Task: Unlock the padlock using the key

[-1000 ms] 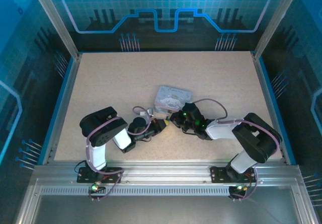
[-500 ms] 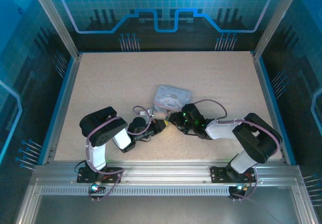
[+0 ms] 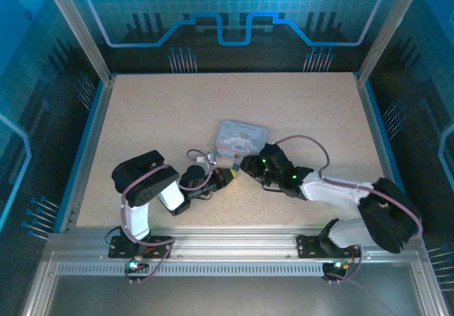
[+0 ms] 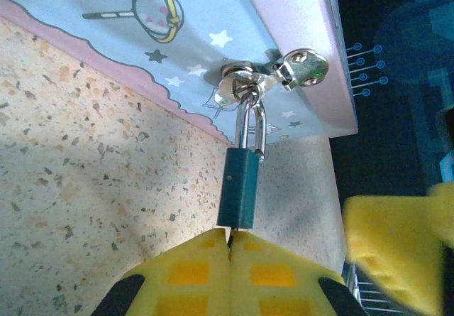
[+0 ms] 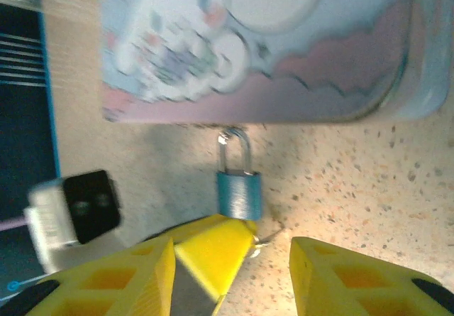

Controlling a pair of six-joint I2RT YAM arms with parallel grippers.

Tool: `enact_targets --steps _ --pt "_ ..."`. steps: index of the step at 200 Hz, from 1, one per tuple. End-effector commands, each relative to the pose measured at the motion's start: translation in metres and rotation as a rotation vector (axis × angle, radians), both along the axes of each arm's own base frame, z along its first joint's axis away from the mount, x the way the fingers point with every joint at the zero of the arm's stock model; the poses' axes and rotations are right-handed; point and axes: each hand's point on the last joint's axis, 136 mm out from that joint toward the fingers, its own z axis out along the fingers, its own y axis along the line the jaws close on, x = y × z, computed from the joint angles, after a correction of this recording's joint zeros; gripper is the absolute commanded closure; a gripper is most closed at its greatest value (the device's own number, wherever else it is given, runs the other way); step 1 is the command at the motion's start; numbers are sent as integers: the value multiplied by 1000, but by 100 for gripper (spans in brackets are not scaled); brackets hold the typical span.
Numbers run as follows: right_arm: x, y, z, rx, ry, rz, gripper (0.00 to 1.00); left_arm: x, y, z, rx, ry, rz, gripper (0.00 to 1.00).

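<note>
The small teal padlock (image 4: 239, 188) hangs by its thin shackle (image 4: 250, 126) from the hasp of the pale blue cartoon tin (image 4: 142, 32). My left gripper (image 4: 230, 236) is shut just below the padlock's bottom end. A thin dark sliver, the key (image 4: 229, 241), sits pinched between its yellow fingers and meets the lock's underside. In the right wrist view the padlock (image 5: 239, 194) hangs from the tin, with the left gripper's yellow fingers (image 5: 213, 248) against its base. My right gripper (image 5: 233, 259) stands open just behind them, holding nothing. From above, both grippers (image 3: 228, 176) (image 3: 245, 165) meet in front of the tin (image 3: 241, 137).
The tin sits mid-table with speckled tabletop (image 3: 177, 110) open all round it. The left arm's cable (image 3: 195, 154) loops close to the tin's left corner. A blurred black-and-white block (image 5: 74, 213) of the left arm shows at the left of the right wrist view. A blue rim (image 3: 89, 153) bounds the table.
My right gripper has gone from shut to open, and its arm's elbow has swung out to the right and towards the near edge. The left gripper has stayed shut in place.
</note>
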Motion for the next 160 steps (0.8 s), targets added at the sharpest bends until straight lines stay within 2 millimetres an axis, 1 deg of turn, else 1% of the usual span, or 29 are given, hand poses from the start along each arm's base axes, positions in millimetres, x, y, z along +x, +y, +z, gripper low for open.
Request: enact_targets --steps 1,21,34,54,96,112,128,134,149,160 --pt "-1 -20 0 -123 -35 -23 53 4 0 17 -27 -62 1 100" --pt "-1 -11 0 -98 -47 16 53 4 -2 19 -33 -67 -6 100" --pt "0 0 -1 -69 -46 51 53 5 -3 19 -34 -69 -8 100" --pt "1 16 -7 -40 -34 92 56 4 -4 20 -37 -69 -13 100" --pt "7 29 -22 -29 10 101 55 3 -2 22 -28 -85 -18 100" --pt "8 37 -25 -9 25 117 62 1 -2 22 -20 -94 -23 100" --pt "9 44 -30 11 45 129 66 1 -3 23 -24 -95 -28 100" --pt "12 49 -28 34 33 129 66 1 -4 24 -26 -97 -30 100" --pt "11 54 -35 41 58 121 64 2 -5 26 -32 -101 -35 100" --pt "11 55 -41 41 81 105 60 2 -6 28 -37 -103 -38 100"
